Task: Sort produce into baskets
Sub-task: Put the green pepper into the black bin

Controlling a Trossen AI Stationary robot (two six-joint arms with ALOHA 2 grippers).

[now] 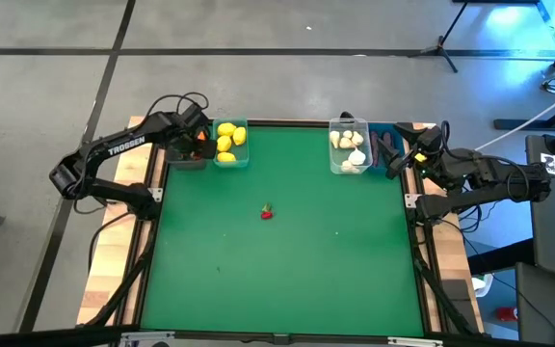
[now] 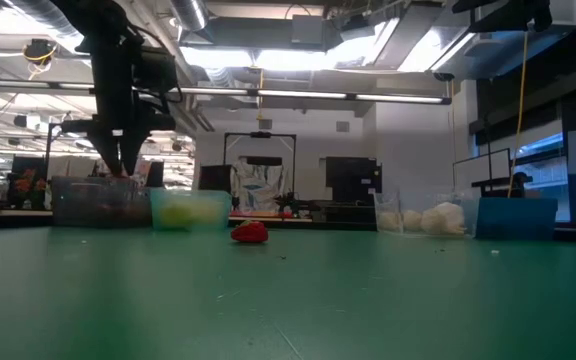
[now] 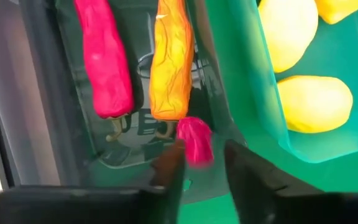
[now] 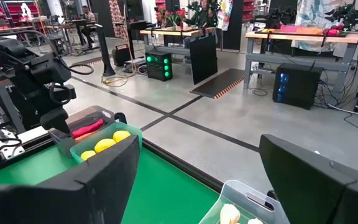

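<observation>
Green mat (image 1: 287, 251) (lone red berry (image 1: 267, 212)), workshop behind.

Translucent plastic baskets (image 1: 230, 157); matt green table (image 1: 287, 270) (wood edge); glossy lemons (image 1: 229, 138).

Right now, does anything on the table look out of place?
One small red piece lies alone mid-table on the green mat, outside every bin, while lemons and garlic sit in theirs. Nothing looks spilled or damaged.

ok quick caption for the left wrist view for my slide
Left gripper above the dark bin, fingers parted around a small red piece, beside a red pepper and orange pepper.
</observation>
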